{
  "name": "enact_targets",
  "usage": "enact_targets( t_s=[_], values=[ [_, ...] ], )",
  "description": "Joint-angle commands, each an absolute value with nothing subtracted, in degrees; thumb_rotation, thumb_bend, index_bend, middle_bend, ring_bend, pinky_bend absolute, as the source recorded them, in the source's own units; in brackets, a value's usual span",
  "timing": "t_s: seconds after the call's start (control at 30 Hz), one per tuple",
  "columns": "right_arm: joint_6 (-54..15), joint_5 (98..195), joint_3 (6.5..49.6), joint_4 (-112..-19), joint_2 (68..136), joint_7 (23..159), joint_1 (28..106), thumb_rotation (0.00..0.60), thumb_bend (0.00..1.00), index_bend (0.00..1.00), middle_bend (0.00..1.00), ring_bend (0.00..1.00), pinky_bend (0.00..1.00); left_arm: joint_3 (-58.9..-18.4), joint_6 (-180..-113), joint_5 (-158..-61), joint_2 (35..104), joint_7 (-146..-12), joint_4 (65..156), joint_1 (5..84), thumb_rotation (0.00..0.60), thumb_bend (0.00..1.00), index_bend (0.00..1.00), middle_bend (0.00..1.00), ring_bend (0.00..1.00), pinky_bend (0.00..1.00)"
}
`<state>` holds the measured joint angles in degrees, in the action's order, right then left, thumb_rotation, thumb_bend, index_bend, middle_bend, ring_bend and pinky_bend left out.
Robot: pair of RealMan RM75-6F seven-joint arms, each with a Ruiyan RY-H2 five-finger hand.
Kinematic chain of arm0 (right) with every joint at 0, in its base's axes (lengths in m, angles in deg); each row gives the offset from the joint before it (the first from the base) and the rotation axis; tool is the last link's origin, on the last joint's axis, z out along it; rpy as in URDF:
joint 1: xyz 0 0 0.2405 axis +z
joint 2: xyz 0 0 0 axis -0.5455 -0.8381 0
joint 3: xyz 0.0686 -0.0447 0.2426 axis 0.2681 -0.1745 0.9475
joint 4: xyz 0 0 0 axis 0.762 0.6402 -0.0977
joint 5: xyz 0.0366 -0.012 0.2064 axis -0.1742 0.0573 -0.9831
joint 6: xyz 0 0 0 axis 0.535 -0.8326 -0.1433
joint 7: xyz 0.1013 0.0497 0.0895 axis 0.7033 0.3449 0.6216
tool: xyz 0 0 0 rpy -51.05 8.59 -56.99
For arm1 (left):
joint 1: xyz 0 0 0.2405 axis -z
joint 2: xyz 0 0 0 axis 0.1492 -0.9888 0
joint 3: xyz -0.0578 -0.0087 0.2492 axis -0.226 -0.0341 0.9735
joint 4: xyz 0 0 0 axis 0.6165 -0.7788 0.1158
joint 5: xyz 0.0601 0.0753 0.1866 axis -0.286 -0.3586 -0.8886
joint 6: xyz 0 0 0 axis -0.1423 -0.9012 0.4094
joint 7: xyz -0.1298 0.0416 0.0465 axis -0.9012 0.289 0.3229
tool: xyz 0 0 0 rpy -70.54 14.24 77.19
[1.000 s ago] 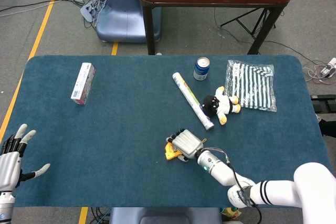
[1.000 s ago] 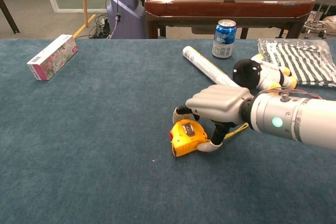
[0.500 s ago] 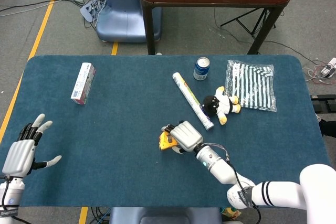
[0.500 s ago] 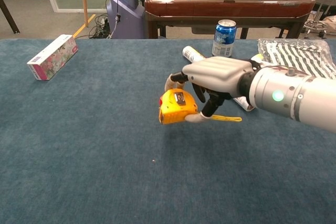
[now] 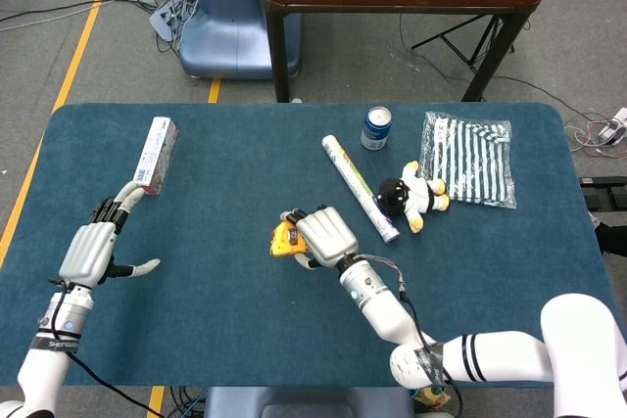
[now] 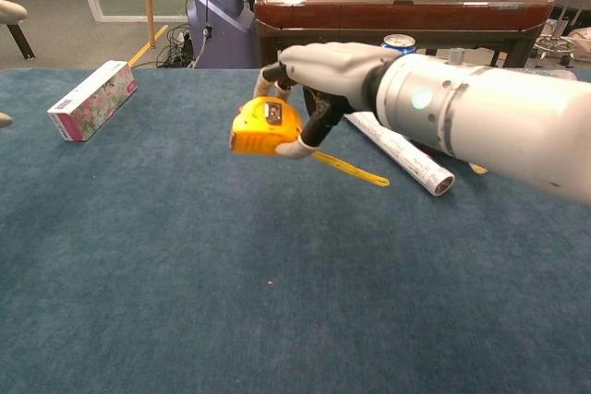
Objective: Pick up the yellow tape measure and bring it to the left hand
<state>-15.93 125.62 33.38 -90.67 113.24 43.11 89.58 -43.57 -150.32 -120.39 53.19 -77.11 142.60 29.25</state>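
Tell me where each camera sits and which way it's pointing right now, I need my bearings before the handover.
Head view: high above the near edge, looking steeply down on the table; shows the left hand open and the right hand with its arm.
Chest view: low at the near edge, looking obliquely down across the table toward the room; shows the right hand close up.
Shared: tape measure held off the table, box, paper roll.
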Motion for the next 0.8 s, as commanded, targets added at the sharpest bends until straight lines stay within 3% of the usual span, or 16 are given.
enact_targets(
  t_s=[0.03, 0.37, 0.8],
  values=[
    [-18.02, 122.74, 35.2, -91.21, 115.09, 40.82, 91.87, 0.6, 0.62, 0.62, 0.61, 0.53, 0.36, -44.04, -149.98, -119.53, 53.92, -76.27, 142.9, 30.15, 0.6, 0.11, 0.0, 0.01, 0.0, 0.0],
    [-23.29, 115.59, 38.3, -88.26, 121.07, 35.74, 97.54, 0.6, 0.63, 0.62, 0.62, 0.53, 0.36, -44.99, -147.79, -115.66, 56.52, -76.12, 142.77, 33.22, 0.6, 0.11, 0.0, 0.01, 0.0, 0.0],
    [-26.98, 116.19, 40.0, -82.88, 127.07, 36.61, 100.02, 0.6, 0.65, 0.63, 0.62, 0.53, 0.34, -44.8, -146.63, -113.41, 60.14, -75.65, 141.6, 35.88, 0.6, 0.11, 0.0, 0.01, 0.0, 0.0]
  ],
)
